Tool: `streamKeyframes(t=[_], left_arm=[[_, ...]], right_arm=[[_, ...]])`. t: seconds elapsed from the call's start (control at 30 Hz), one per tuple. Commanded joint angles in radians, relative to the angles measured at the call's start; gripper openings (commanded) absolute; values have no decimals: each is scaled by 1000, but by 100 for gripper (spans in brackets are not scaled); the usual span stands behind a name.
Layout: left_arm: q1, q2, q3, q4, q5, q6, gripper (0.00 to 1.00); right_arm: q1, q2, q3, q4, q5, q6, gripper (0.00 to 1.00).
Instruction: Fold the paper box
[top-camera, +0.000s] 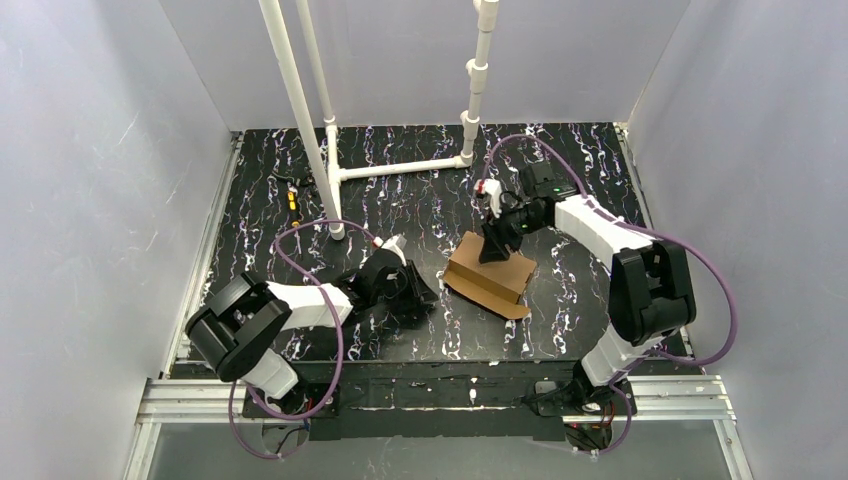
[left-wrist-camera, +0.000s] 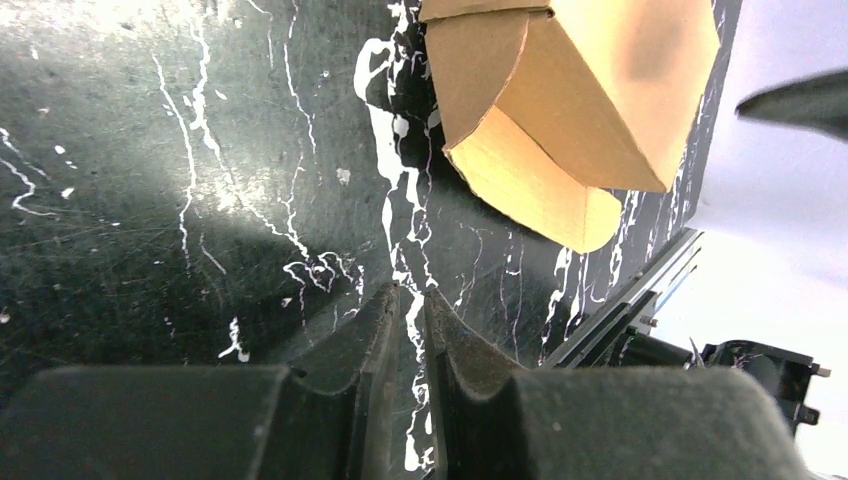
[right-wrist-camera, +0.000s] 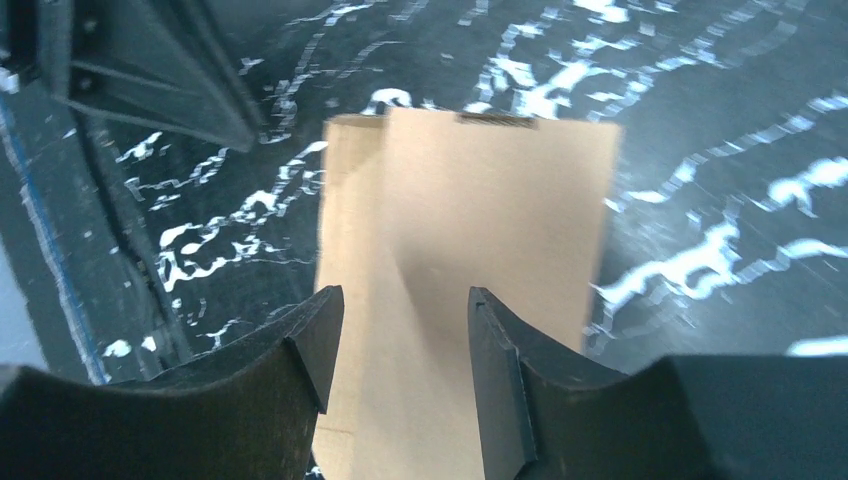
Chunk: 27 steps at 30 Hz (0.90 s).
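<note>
Now the right gripper (top-camera: 497, 243) is hovering, jaws apart, over the half-folded paper box (top-camera: 488, 280) in the middle of the table (top-camera: 300, 180); the left gripper (left-wrist-camera: 412, 305), almost closed, is idling to its left. Next, probably, its near flap needs pressing down.

Robotics lab test cell. Bench (top-camera: 450, 345) w/ black, white-streaked top is boxed in on 3 sides by plain pale-grey panels (top-camera: 100, 150), like a purpose-built enclosure. Two white-and-black robot arms, left arm (top-camera: 290, 305) and right arm (top-camera: 600, 225), are mounted at the near edge by alu. extrusion rails (top-camera: 680, 390). Purple cables (top-camera: 340, 345) loop off them. A white PVC pipe frame (top-camera: 400, 167) stands toward the far edge, centre-left, rising out of view. Small black unit w/ orange lights (top-camera: 292, 197) lies near the far-left corner. Wrist cams show the same streaked top, scuffed & scratched close up.
</note>
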Motion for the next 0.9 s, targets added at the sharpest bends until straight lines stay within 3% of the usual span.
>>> streamKeyframes(t=[0.0, 0.23, 0.47, 0.87], left_arm=[[-25, 28, 30, 26, -19, -64, 13], [-69, 146, 73, 50, -30, -163, 0], [-79, 255, 115, 118, 0, -205, 0], [-32, 310, 139, 228, -13, -259, 0]], right_arm=[[-89, -78, -36, 143, 101, 140, 57], [-121, -30, -64, 185, 197, 170, 56], [-128, 8, -72, 180, 157, 188, 54], [-127, 62, -89, 160, 3, 211, 39]])
